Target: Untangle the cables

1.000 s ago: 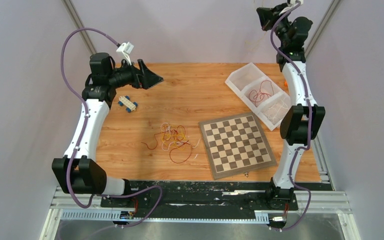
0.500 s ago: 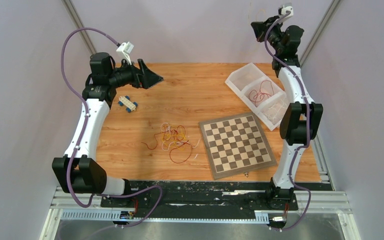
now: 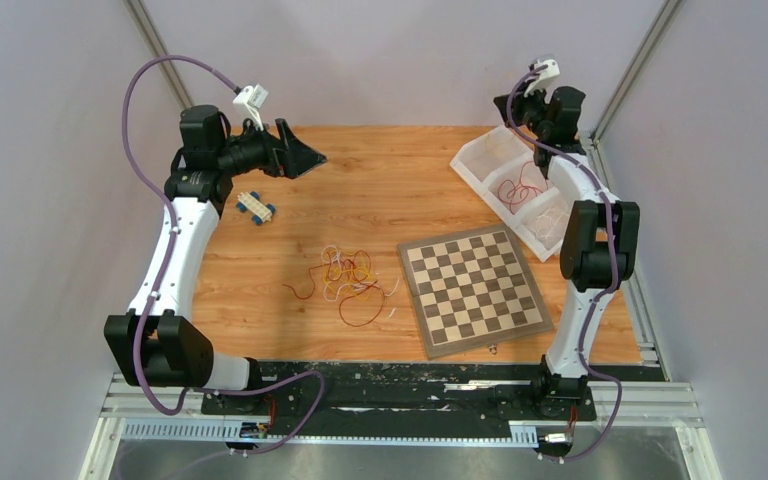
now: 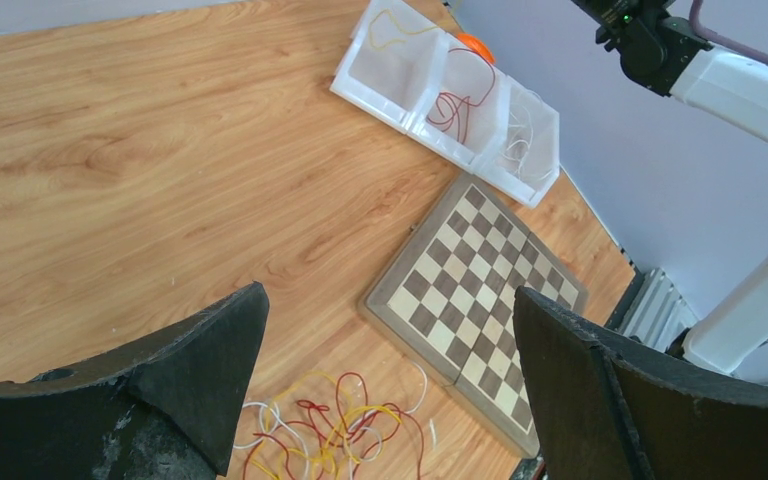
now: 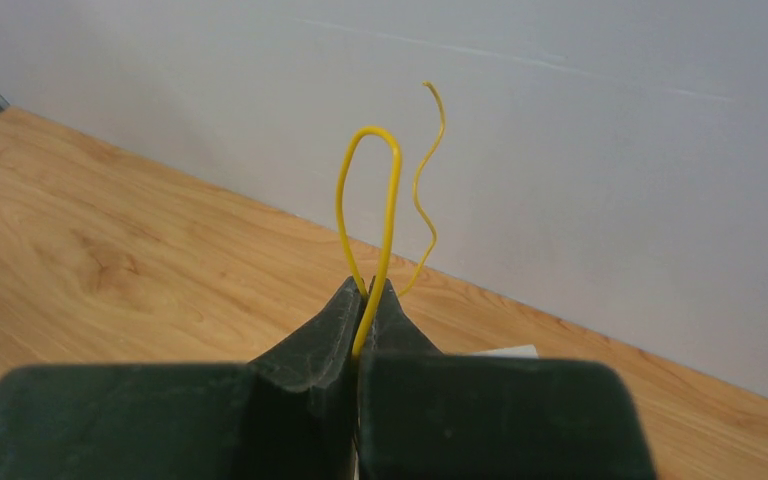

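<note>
A loose tangle of red, yellow and white cables [image 3: 348, 278] lies on the wooden table left of the chessboard; the left wrist view shows the tangle [image 4: 330, 430] low between my fingers. My left gripper [image 3: 310, 158] hangs open high over the table's far left, holding nothing, its jaws [image 4: 388, 295] wide apart. My right gripper [image 3: 508, 108] is above the far end of the white tray. In the right wrist view it [image 5: 370, 285] is shut on a thin yellow cable [image 5: 388, 200] that loops up from the fingertips.
A white three-part tray [image 3: 475, 160] at the back right holds a red cable [image 3: 520, 190] in its middle part and a white cable [image 3: 558, 215] in its near part. A chessboard [image 3: 472, 290] lies front right. A small blue-and-white toy [image 3: 254, 206] sits at far left.
My right arm has come down from high against the back wall, still gripping the yellow cable. The left arm has not moved.
</note>
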